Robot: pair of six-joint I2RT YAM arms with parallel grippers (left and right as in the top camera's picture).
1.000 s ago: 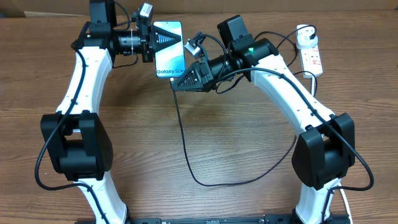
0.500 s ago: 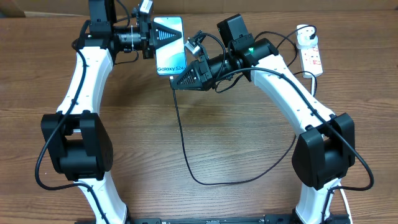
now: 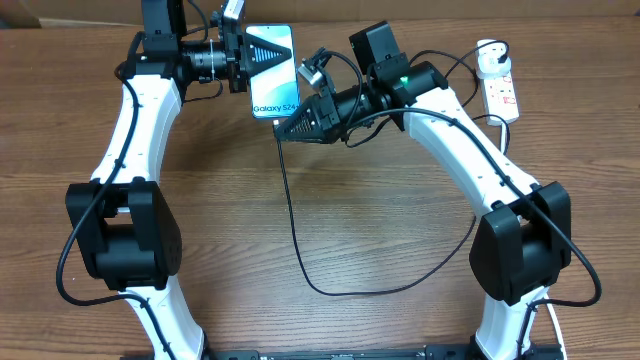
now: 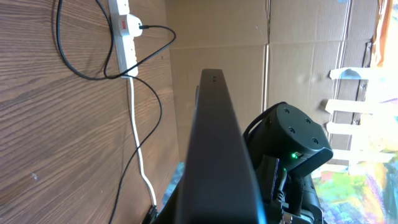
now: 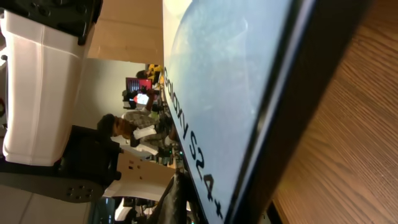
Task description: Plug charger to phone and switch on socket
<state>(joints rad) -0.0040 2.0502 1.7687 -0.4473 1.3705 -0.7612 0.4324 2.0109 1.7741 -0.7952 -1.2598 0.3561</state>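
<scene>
Wood-grain tabletop [image 3: 380, 220], with a brown cardboard wall [image 4: 217, 31] behind. Slim glossy phone [image 3: 272, 92], black-edged with a pale blue screen, sits at 12 o'clock; left claw [image 3: 272, 58] clamped shut on it. Right claw [image 3: 285, 130] closed on the thin black charger cable [image 3: 296, 230] at the phone's 6 o'clock end. White oblong power strip [image 3: 502, 92], red switches, at 2 o'clock.
</scene>
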